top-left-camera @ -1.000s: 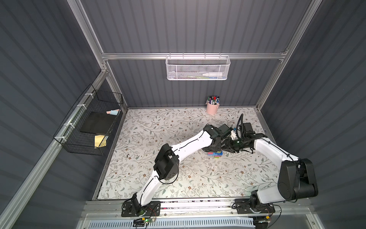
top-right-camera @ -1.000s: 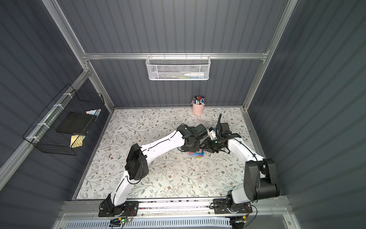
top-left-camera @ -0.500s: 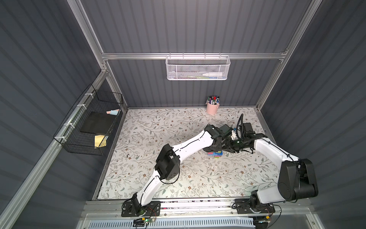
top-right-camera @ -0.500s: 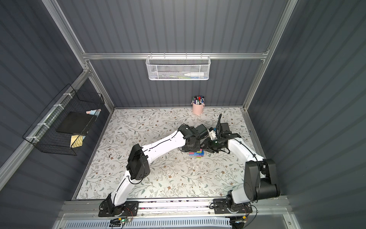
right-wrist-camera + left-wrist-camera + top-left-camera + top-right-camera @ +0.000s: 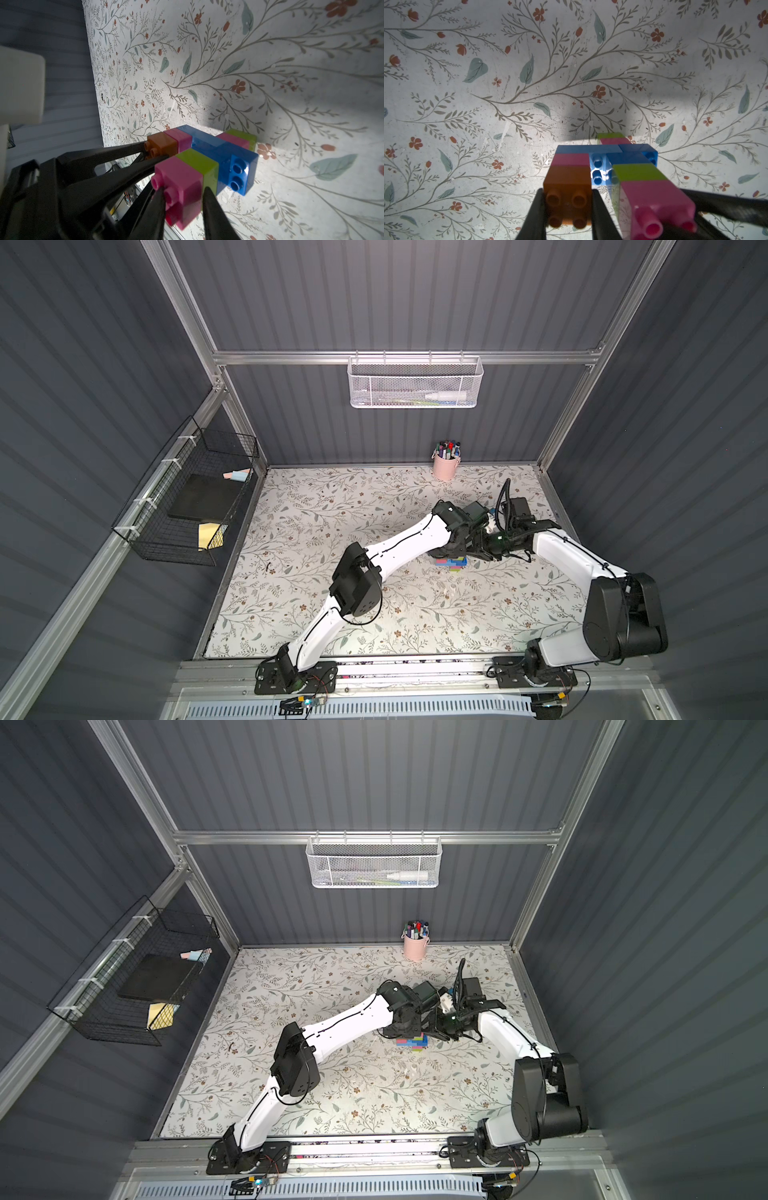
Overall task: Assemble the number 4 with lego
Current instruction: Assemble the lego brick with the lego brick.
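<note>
a: closest first. how do the hands stand?

b: the left hand (image 5: 568, 207) is clamped on the orange brick (image 5: 566, 178), one finger on each flank. the right hand (image 5: 184, 197) is clamped the same way on the pink brick (image 5: 180, 176) at the near end of the long stroke. both bricks turn their studs toward the wrist cameras.

a: and beyond those?

b: orange joins a second pink, then the long blue bar (image 5: 583, 149) crosses to the other stroke. that stroke runs pink, lime green brick (image 5: 637, 171), blue, and past the bar another pink and a green tail (image 5: 610, 135). it reads as the number 4 (image 5: 451, 562), lying flat over the floral worktop (image 5: 332, 506), toward the right arm's side, between the two wrists.

a: so how far along?

b: nearly finished, i judge. every brick i can see is joined, and no loose one shows. what's left is probably a last squeeze of the seams, then letting go.

a: what can't you make out?

b: whether it rests on the worktop or hangs just above it. the far tail looks to touch, but shadow muddies that. in both top views the arms cover most of the digit, so only its near edge shows. its underside is hidden everywhere. at the back, the pink pen cup (image 5: 445, 466) stands well apart.
</note>
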You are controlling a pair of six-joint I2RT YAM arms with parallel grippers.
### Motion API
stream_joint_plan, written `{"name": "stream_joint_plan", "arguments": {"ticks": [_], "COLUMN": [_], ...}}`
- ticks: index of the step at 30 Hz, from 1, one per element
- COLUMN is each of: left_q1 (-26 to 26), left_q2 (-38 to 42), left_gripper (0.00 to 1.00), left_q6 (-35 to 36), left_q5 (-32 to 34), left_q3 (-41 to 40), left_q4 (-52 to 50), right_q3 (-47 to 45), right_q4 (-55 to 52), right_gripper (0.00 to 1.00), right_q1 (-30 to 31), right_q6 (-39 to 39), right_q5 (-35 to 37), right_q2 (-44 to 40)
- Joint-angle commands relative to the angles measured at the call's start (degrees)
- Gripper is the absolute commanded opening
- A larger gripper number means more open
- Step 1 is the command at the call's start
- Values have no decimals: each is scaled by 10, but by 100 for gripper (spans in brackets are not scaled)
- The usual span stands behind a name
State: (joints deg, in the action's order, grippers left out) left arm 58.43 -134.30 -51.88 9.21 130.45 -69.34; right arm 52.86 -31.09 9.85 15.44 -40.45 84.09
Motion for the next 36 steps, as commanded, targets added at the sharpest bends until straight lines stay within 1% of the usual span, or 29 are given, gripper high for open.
{"name": "stream_joint_plan", "arguments": {"ticks": [1, 4, 7, 11, 18, 27, 30, 34, 36], "left_q1": [7, 7, 7, 8, 7, 7, 7, 7, 7], "left_q2": [-54, -57, -55, -45, -30, -17, -3, 10, 14], "left_gripper": [16, 13, 15, 24, 36, 51, 57, 69, 71], "left_q6": [16, 15, 15, 25, 27, 24, 24, 26, 29], "left_q5": [-33, -41, -41, -33, -39, -28, -20, -18, -20], "left_q3": [-18, -24, -21, -13, -16, -17, -26, -27, -23], "left_q4": [-11, -5, -2, -2, -4, -1, 12, 25, 26], "right_q3": [-41, -42, -42, -43, -43, -44, -44, -43, -43], "right_q4": [-76, -75, -76, -76, -77, -76, -75, -75, -75], "right_gripper": [32, 32, 32, 32, 32, 32, 32, 32, 32], "right_q1": [3, 3, 3, 3, 1, -1, -1, -1, -1], "right_q6": [-10, -10, -9, -9, -10, -10, -10, -10, -10], "right_q5": [106, 107, 107, 107, 108, 106, 106, 106, 106], "right_q2": [34, 32, 31, 30, 24, 21, 22, 23, 24]}}
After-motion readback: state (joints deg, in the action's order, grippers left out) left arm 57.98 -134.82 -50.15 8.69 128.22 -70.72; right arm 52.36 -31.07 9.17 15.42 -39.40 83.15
